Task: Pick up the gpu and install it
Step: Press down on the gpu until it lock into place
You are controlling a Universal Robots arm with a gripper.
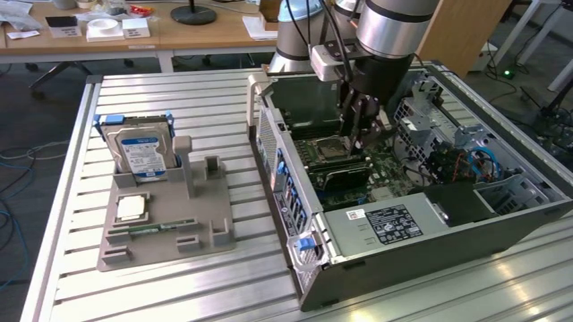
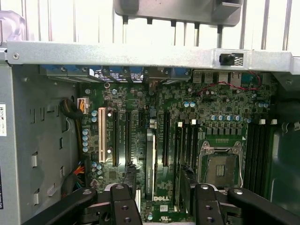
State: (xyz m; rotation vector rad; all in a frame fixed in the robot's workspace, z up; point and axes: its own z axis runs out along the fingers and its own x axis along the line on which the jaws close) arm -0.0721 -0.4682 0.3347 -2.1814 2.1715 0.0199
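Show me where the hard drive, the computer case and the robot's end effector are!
hard drive (image 1: 143, 153), exterior view, on its blue-white label.
computer case (image 1: 407, 249), exterior view, on its near side wall.
end effector (image 1: 358, 137), exterior view, between its fingertips above the motherboard.

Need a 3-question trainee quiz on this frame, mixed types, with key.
1. True or false: the hard drive stands upright on the grey tray.
2. The gripper is: A) over the tray; B) down inside the open computer case, above the motherboard; C) raised clear of the case.
3. Fill in: the slim green part lying flat on the tray is the ____.

Key: 1 true. 2 B. 3 memory stick.
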